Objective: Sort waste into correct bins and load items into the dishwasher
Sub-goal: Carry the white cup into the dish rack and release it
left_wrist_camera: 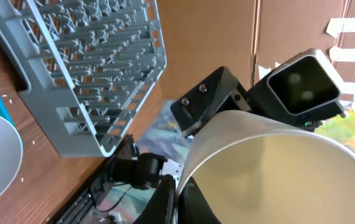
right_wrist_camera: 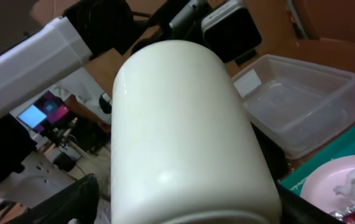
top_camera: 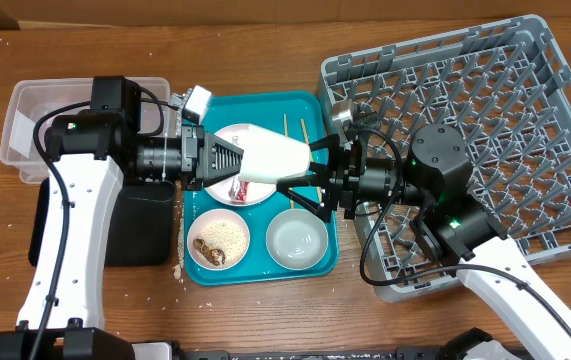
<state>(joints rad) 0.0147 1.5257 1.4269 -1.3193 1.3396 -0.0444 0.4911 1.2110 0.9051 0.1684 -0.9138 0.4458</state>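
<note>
The small white cup (top_camera: 270, 155) hangs on its side above the teal tray. My left gripper (top_camera: 227, 160) is shut on its rim, as the left wrist view (left_wrist_camera: 180, 199) shows on the cup (left_wrist_camera: 276, 168). My right gripper (top_camera: 310, 172) is open, with a finger on either side of the cup's base (right_wrist_camera: 183, 124) and a gap at one finger. Below lie the pink plate (top_camera: 227, 188) with the red wrapper (top_camera: 255, 190), the pink dish (top_camera: 217, 242) of rice and scraps, the grey bowl (top_camera: 296, 240) and the chopsticks (top_camera: 287, 125). The grey dish rack (top_camera: 485, 120) stands to the right.
The clear tub (top_camera: 35, 120) stands at the far left, with the black tray (top_camera: 135, 230) in front of it under my left arm. The teal tray (top_camera: 265, 270) holds the dishes. Rice grains lie on the table by its left edge. A white paper wad (right_wrist_camera: 354, 183) is on the plate.
</note>
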